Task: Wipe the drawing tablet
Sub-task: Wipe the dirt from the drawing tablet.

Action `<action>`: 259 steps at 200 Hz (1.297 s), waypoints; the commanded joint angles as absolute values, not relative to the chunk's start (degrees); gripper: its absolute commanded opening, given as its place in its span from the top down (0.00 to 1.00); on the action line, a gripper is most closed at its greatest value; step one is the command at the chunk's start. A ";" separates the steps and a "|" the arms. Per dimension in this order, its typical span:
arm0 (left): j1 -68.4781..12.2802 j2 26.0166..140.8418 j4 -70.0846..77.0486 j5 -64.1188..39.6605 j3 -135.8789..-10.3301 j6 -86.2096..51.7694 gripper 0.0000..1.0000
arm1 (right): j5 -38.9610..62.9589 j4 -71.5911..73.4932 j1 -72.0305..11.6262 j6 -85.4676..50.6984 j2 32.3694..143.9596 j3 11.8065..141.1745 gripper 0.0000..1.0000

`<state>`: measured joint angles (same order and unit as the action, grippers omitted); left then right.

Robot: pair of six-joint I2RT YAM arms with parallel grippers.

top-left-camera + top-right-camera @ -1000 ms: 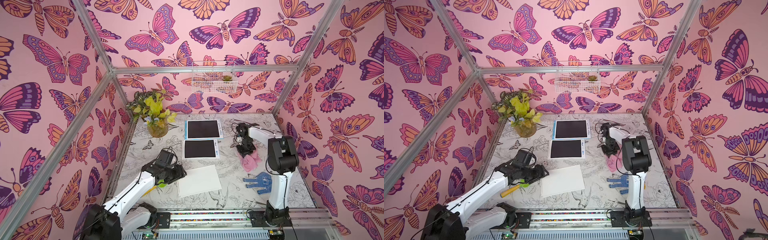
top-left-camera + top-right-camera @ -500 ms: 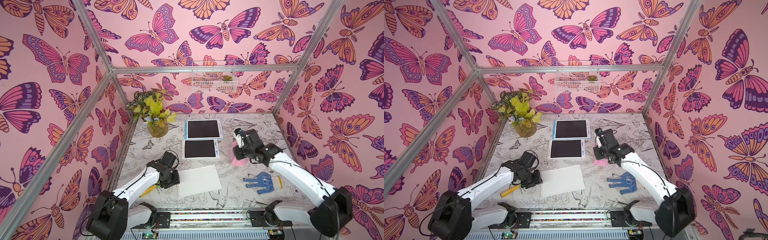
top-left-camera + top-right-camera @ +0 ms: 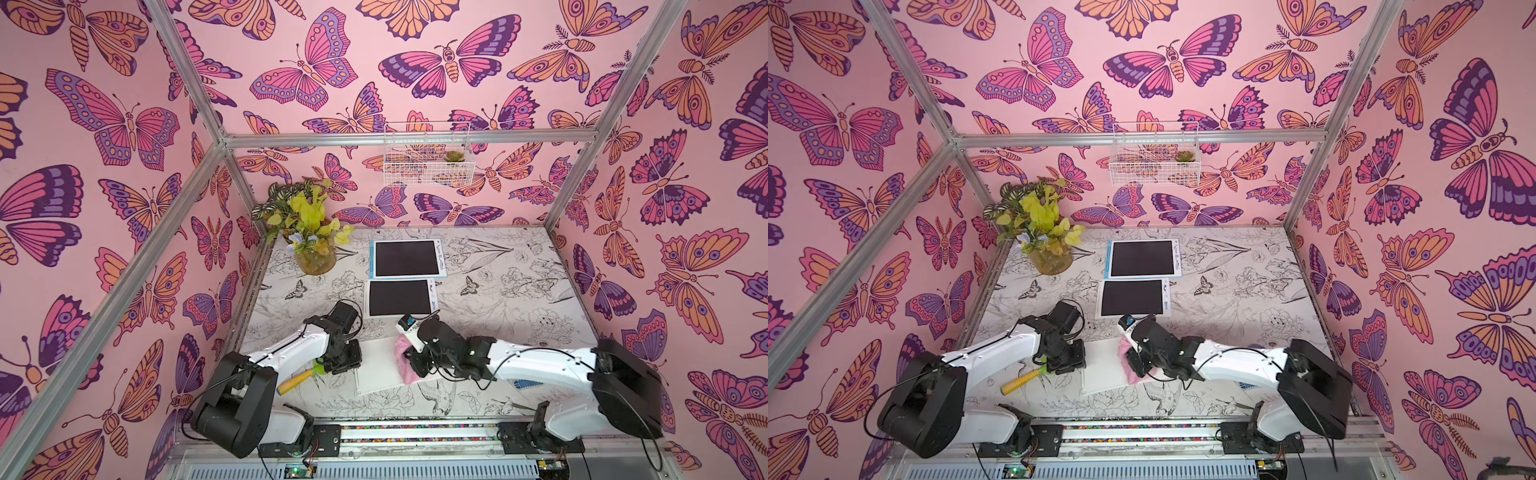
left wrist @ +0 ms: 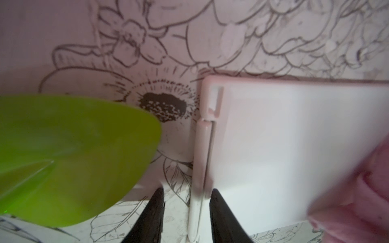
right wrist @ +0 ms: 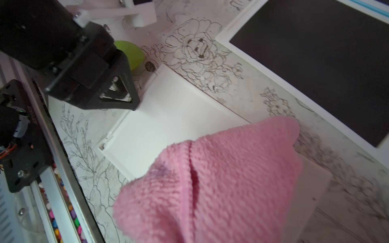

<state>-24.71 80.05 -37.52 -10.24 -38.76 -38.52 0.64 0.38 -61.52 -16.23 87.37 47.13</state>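
Stiff, light and likely slippery, the flat white plastic drawing tablet (image 3: pixel 374 370) suits an edge hold, which the spread left claw (image 4: pixel 187 190) straddles; the right claw (image 3: pixel 409 361) pinches a pink fleecy cloth (image 5: pixel 210 178).

Top views bright, even; wrist views dim, close-up blur

You're looking into a staged robot test cell: aluminium frame bars (image 3: pixel 311 140), butterfly-print walls (image 3: pixel 415 41) on the left, right and far sides, a flower-print tabletop (image 3: pixel 519 291), and a mounting rail (image 3: pixel 415 432) along the near edge.
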 commanded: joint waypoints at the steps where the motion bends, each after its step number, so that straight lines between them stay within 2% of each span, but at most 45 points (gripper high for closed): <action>1: -25.89 83.64 -37.19 -8.14 -38.36 -38.95 0.64 | 3.61 7.99 -62.22 -15.88 93.52 51.05 1.00; 19: -26.99 85.40 -37.19 -6.87 -38.41 -40.57 0.67 | 2.04 9.13 -62.23 -15.91 97.09 50.80 1.00; 46: -28.03 88.21 -37.36 -4.91 -37.81 -44.03 0.75 | -4.79 1.99 -60.68 -16.69 97.98 49.65 1.00; 77: -28.04 89.21 -36.96 -3.78 -36.19 -46.32 0.81 | -10.91 -7.10 -54.77 -19.18 91.20 42.89 1.00; 105: -28.04 89.56 -36.29 -4.38 -35.98 -46.16 0.82 | -12.78 -12.62 -51.11 -19.44 84.47 38.54 1.00; 123: -28.04 89.48 -35.63 -5.18 -36.06 -46.06 0.81 | -9.51 -10.04 -51.91 -18.52 84.92 38.67 1.00; 133: -28.04 89.54 -34.92 -6.08 -36.20 -45.75 0.81 | -8.55 -6.80 -55.28 -16.90 86.65 40.40 1.00; 152: -28.17 90.13 -34.55 -7.17 -36.55 -45.44 0.81 | -5.74 -3.75 -62.25 -14.16 94.54 49.25 1.00; 168: -28.38 90.74 -34.25 -7.52 -36.73 -45.47 0.81 | -2.95 -3.49 -63.54 -15.72 101.03 56.67 1.00; 193: -28.47 90.94 -34.19 -7.30 -36.73 -45.83 0.81 | -5.33 -7.31 -59.54 -20.12 103.94 58.62 1.00; 224: -28.45 90.80 -34.05 -7.29 -37.02 -45.88 0.81 | -5.03 -10.49 -48.24 -22.59 96.56 46.41 1.00; 246: -28.42 90.88 -34.10 -7.38 -37.11 -45.97 0.81 | -5.43 -12.50 -47.85 -18.94 91.61 42.70 1.00; 259: -28.55 91.02 -33.95 -7.49 -37.21 -45.93 0.81 | -3.94 -10.17 -50.31 -18.68 92.01 43.35 1.00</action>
